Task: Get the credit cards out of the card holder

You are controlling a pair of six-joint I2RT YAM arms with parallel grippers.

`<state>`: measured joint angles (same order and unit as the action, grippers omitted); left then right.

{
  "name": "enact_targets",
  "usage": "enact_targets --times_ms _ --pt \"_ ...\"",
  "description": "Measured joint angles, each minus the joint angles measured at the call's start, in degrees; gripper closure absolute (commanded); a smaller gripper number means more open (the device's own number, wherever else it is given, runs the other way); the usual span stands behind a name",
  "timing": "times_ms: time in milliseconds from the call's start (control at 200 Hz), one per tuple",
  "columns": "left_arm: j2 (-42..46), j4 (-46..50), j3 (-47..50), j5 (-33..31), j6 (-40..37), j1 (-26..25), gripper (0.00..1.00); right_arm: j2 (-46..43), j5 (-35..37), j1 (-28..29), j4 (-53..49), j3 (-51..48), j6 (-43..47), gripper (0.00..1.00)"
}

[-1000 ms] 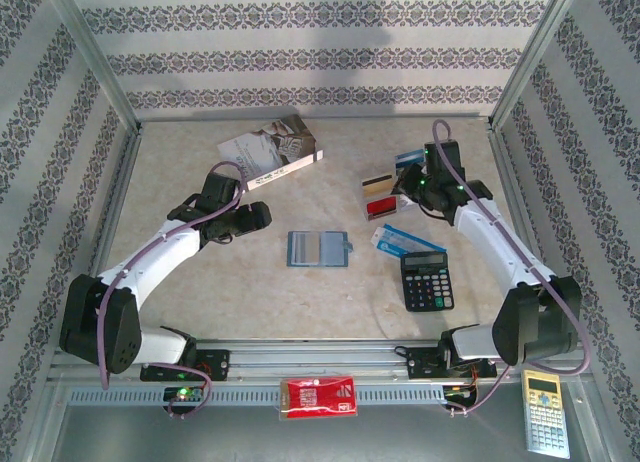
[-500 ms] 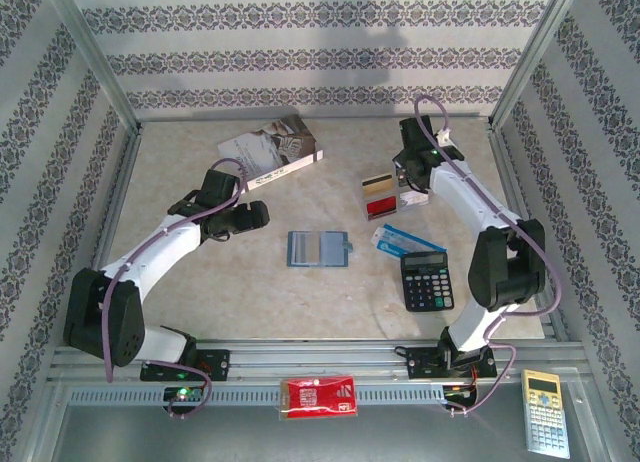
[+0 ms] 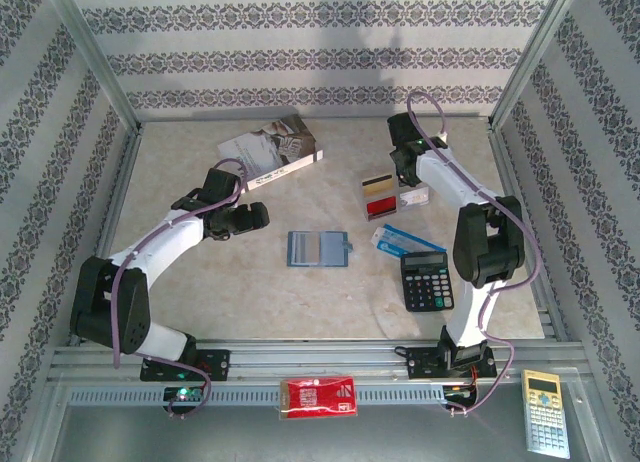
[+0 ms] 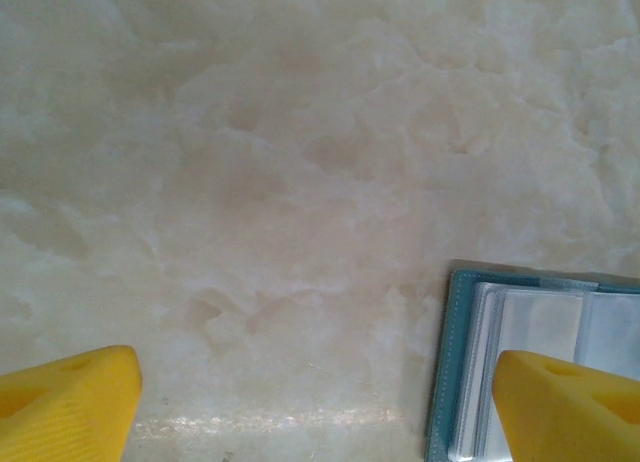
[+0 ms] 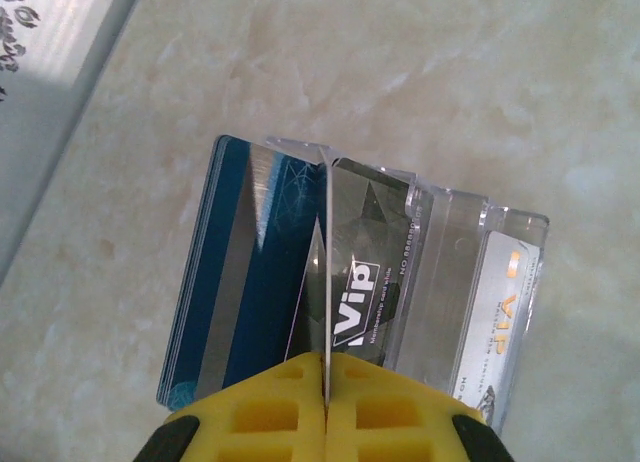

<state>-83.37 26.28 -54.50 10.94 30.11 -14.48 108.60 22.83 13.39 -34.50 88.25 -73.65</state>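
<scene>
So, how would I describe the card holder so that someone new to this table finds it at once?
Look near the middle of the beige marble table. The card holder lies there flat and open, left of the black calculator. It alone is blue-grey, with clear slot pockets inside.

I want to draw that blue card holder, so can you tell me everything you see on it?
The card holder lies flat and open in the middle of the table. Its soft-looking cover is blue-grey, with a small tab on one end. Inside are clear plastic pockets that look empty. Only the table touches it.
</scene>
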Motion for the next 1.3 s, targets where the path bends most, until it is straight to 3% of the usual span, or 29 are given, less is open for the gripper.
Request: enact_targets --times_ms 415,725,1299 --pt "-1.36 0.11 -1.03 1.05 0.02 0.11 0.09 1.51 -1.14 -0.15 -1.40 0.79 -5.53 0.96" --pt "-1.36 0.35 -2.16 1.09 -0.17 1.16 0.09 2.64 -3.02 -0.98 -1.31 0.92 -7.72 0.83" --pt "-1.95 0.35 -2.34 2.36 -0.15 1.18 0.09 3.17 -5.90 -2.38 -0.17 2.64 -2.38 0.71"
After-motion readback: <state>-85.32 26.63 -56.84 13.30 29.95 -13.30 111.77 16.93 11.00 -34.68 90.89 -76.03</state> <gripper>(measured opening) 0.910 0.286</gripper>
